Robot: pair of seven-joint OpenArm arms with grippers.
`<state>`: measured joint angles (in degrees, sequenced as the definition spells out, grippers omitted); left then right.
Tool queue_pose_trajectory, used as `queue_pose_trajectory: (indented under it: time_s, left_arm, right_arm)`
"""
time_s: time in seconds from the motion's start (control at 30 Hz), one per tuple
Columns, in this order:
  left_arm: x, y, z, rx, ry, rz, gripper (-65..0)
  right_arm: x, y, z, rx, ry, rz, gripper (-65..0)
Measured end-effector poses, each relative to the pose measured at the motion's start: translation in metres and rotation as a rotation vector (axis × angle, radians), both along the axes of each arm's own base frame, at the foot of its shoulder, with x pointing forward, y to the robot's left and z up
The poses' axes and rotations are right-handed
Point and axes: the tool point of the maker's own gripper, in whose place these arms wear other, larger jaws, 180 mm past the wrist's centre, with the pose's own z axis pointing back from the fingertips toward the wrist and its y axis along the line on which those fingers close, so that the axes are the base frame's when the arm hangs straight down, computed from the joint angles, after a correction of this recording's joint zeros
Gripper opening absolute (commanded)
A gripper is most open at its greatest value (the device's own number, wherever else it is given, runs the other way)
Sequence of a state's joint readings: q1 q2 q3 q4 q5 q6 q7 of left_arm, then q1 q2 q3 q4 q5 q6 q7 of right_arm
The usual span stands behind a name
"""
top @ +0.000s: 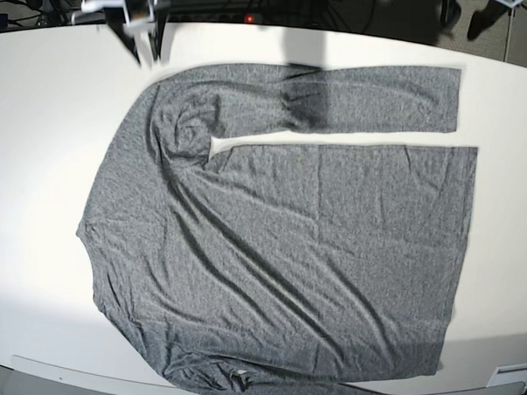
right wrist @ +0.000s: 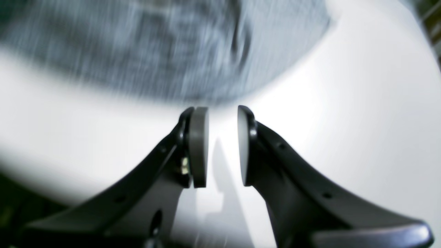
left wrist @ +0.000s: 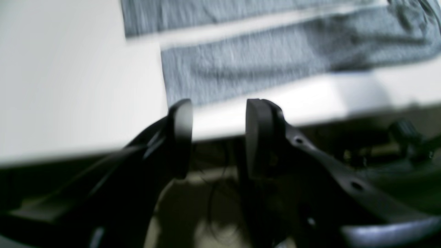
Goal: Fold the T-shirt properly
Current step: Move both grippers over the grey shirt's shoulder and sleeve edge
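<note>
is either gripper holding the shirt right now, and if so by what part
Nothing is held. The left gripper and the right gripper both show open, empty jaws, clear of the shirt.

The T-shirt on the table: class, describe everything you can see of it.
The T-shirt is a large heather-grey, long-sleeved knit, soft and wrinkled, lying spread flat on the white table. One sleeve lies straight alongside the body, parted from it by a thin strip of table. Diagonal creases run across the body, and fabric bunches near that sleeve's shoulder. A small white tag shows at the near edge, where the cloth reaches the table's rim. Only the table touches it; no pincer holds it.
</note>
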<state>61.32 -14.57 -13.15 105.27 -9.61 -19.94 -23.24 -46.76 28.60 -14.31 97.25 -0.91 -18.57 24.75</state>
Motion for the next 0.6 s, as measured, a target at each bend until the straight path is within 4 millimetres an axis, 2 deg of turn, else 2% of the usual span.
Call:
queue_pose_trajectory:
  time_s: [0.2,0.3,0.37,0.47,0.6]
  left_arm:
    - [0.073,-0.005,0.025,-0.007,-0.218,-0.028,-40.1]
    - [0.108,-0.01,0.043,0.039,-0.332,-0.068,-40.1]
    - [0.114,-0.025,0.045,0.058,-0.353,-0.171,-40.1]
    - [0.11,-0.047,0.038,0.067,-0.324,-0.313,-40.1]
    - [0.125,-0.046,0.042,0.157,-0.359,-0.365,-40.1]
  right_arm:
    - [0.059,0.017,0.041,0.069,-0.204,-0.038,-50.0]
    - [0.086,-0.002,0.062,0.042,-0.32,-0.191,-50.0]
    - [0.095,-0.01,0.066,0.048,-0.339,-0.302,-50.0]
    - [0.088,-0.017,0.059,0.064,-0.317,-0.438,-50.0]
    - [0.089,-0.003,0.075,-0.145,-0.382,-0.307,-50.0]
